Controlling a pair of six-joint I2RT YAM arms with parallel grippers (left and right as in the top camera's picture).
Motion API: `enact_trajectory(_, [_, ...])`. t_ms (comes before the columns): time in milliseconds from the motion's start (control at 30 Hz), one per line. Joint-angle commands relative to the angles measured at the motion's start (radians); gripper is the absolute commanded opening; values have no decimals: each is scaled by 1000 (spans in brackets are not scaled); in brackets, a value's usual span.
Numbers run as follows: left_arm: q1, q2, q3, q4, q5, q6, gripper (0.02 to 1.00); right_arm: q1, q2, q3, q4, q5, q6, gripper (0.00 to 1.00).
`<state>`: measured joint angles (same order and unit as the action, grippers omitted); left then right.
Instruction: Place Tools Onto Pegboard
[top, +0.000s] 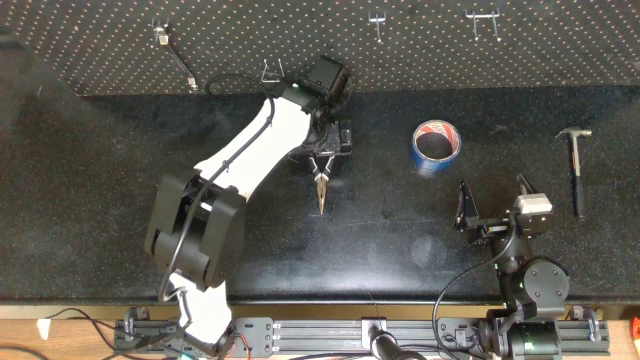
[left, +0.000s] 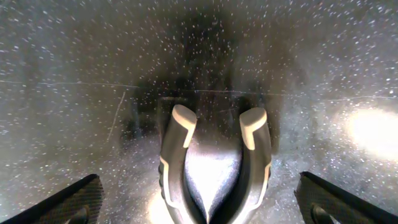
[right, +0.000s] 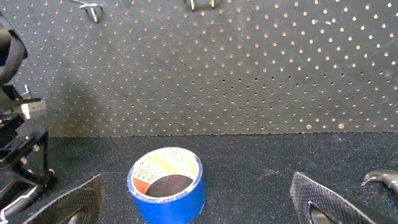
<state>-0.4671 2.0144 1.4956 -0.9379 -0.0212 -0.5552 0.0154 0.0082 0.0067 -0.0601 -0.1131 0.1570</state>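
A pair of pliers lies on the black table, its nose pointing toward the front edge. My left gripper hovers over the handle end, fingers open. In the left wrist view the two grey handles lie between the fingers without being touched; the left gripper straddles them. A blue tape roll stands right of centre. A hammer lies at the far right. My right gripper rests open near the front, facing the tape. The pegboard runs along the back.
Metal hooks stick out of the pegboard. A thin dark tool hangs at its left. The hammer head shows beside the right finger. The left arm's wrist stands left of the tape.
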Motion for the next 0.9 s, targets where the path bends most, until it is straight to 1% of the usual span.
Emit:
enact_trajectory(33, [2,25,21,-1,11,-17,996,6,-6,-3,-6,9,14,976])
enact_trajectory(267, [2,40,21,0,32,-13,998,6,-6,-3,-6,9,14,976])
enact_trajectory(667, [2,46,21,-1,33,37,998,6,-6,-3,-6,9,14,976])
enact_trajectory(900, [2,53,21,-1,34,36,1000,6,-6,-3,-6,9,14,976])
